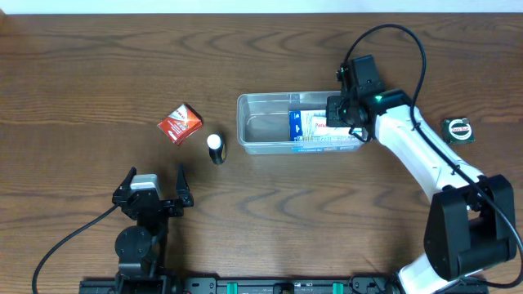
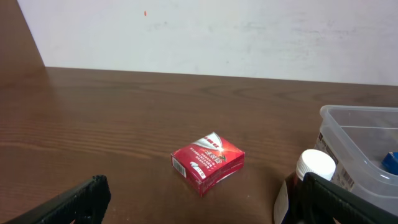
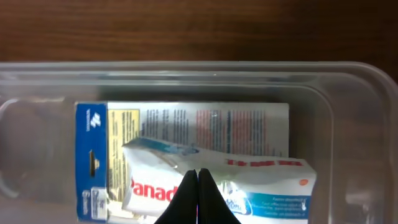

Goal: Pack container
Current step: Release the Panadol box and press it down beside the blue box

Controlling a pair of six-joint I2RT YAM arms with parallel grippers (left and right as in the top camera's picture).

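Hovering closed and empty, the right pincer (image 3: 198, 186) sits over the white box (image 3: 261, 186) lying on the blue carton (image 3: 186, 124) inside the container (image 1: 243, 122), mid-table toward the far edge. Best lift straight up past the rim before reaching elsewhere. The left pincer (image 1: 157, 186) stands wide toward the near-left corner.

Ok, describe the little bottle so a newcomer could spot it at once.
Find the clear container at mid-table. Just off its left end stands a small dark bottle. Its round white cap sets it apart from the flat red box further left.
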